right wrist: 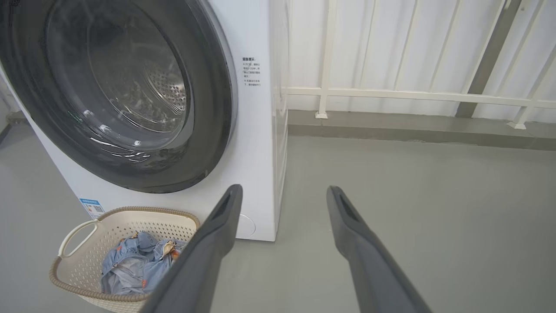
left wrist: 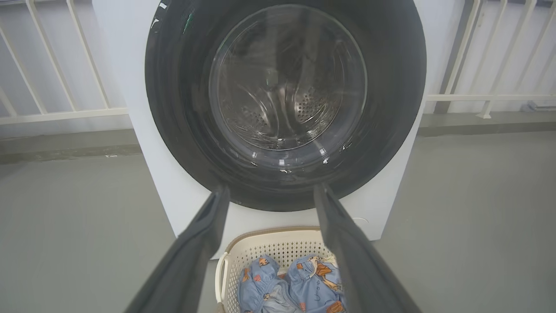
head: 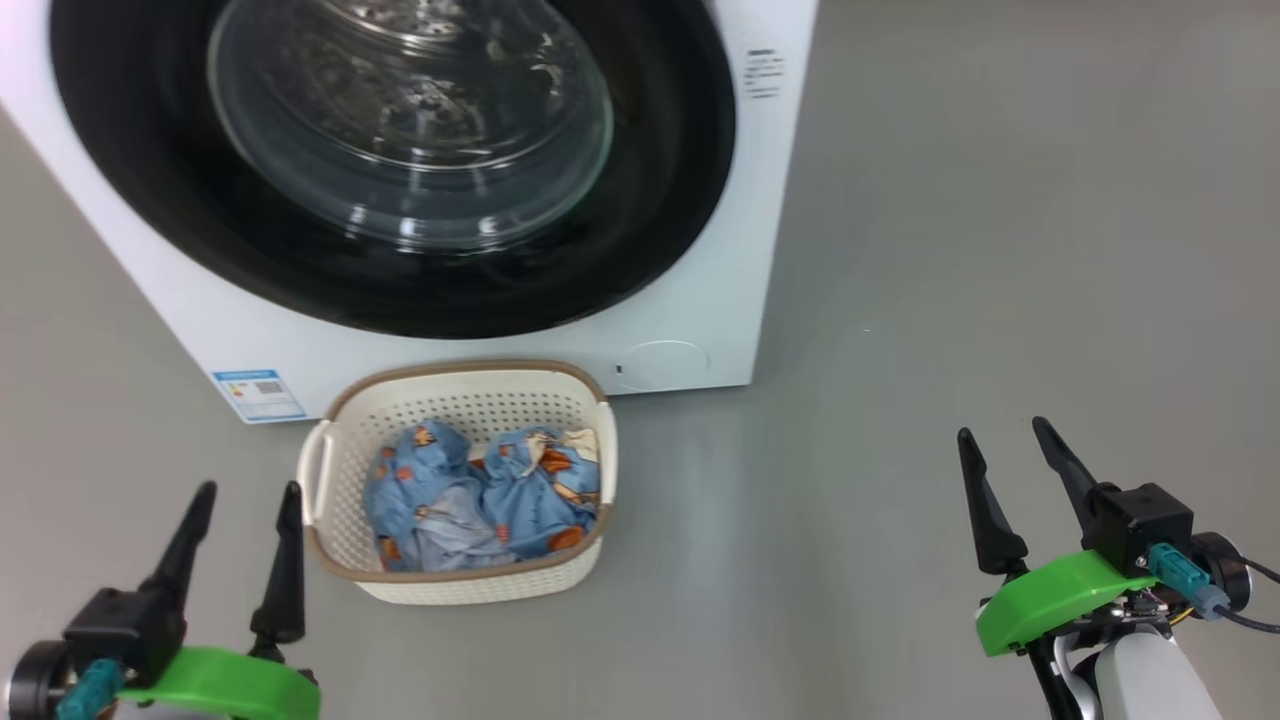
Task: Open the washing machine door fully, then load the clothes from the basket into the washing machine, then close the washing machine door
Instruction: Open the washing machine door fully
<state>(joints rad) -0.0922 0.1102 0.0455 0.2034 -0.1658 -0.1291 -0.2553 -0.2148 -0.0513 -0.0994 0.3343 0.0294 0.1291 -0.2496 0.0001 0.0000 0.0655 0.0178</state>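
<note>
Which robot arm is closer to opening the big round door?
Probably the left. The left gripper, open, points straight at the shut washing machine door; the right gripper, also open, aims beside the washing machine at the floor.

The left jaws and the right jaws look alike, each with two long, tapering matte-black fingers (head: 985,510) on a black boxy block (head: 1150,520), a teal cable plug (head: 1180,577) and a bright green curved collar (head: 1050,595), above a pale white forearm (head: 1150,680) on the right.
</note>
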